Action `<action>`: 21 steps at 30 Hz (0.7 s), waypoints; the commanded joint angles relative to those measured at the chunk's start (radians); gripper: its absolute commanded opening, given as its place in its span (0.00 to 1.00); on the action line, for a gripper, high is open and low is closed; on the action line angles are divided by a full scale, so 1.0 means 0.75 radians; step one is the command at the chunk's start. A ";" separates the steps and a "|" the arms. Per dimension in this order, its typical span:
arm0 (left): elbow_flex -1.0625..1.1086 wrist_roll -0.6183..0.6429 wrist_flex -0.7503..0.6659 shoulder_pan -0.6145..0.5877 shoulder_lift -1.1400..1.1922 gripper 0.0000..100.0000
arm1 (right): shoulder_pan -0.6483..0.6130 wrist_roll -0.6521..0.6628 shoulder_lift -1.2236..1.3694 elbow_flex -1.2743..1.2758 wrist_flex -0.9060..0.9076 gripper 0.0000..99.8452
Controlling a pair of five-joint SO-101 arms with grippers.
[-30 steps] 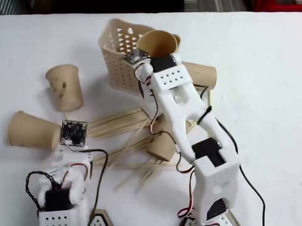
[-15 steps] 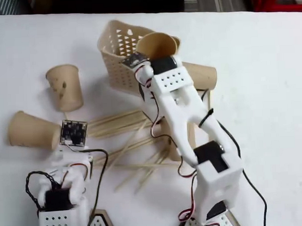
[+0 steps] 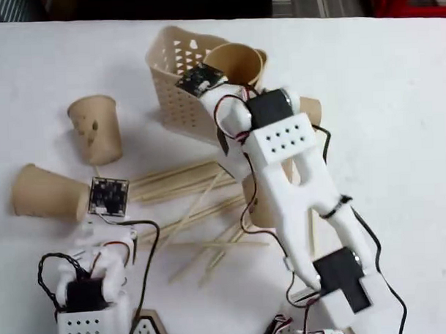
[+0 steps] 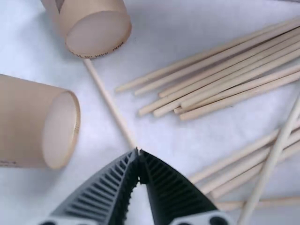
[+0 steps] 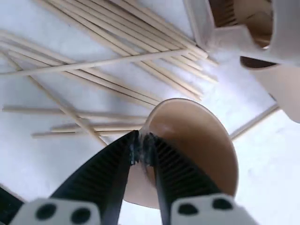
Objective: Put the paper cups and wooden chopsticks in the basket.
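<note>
Jaws on one cup (image 5: 197, 136) of five

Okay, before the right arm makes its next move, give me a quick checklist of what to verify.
1. Grip: right gripper is shut on the rim of the held cup: ok.
2. Held cup lifted off the table: cannot tell.
3. Basket close beside the right arm: ok.
4. Room in the basket: another cup sits at its mouth: cannot tell.
5. Left gripper clear of the basket: shut and empty: ok.
6. Chopsticks put away: they lie loose on the table: not ok.
</note>
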 commanded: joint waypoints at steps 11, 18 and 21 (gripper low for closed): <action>-0.006 -0.010 -0.014 -0.005 -0.007 0.03 | -0.001 0.008 -0.328 -0.250 -0.005 0.02; -0.006 -0.010 -0.014 -0.005 -0.007 0.03 | 0.001 0.010 -0.326 -0.520 -0.066 0.02; -0.006 -0.010 -0.014 -0.005 -0.007 0.03 | 0.005 0.014 -0.324 -0.587 -0.212 0.02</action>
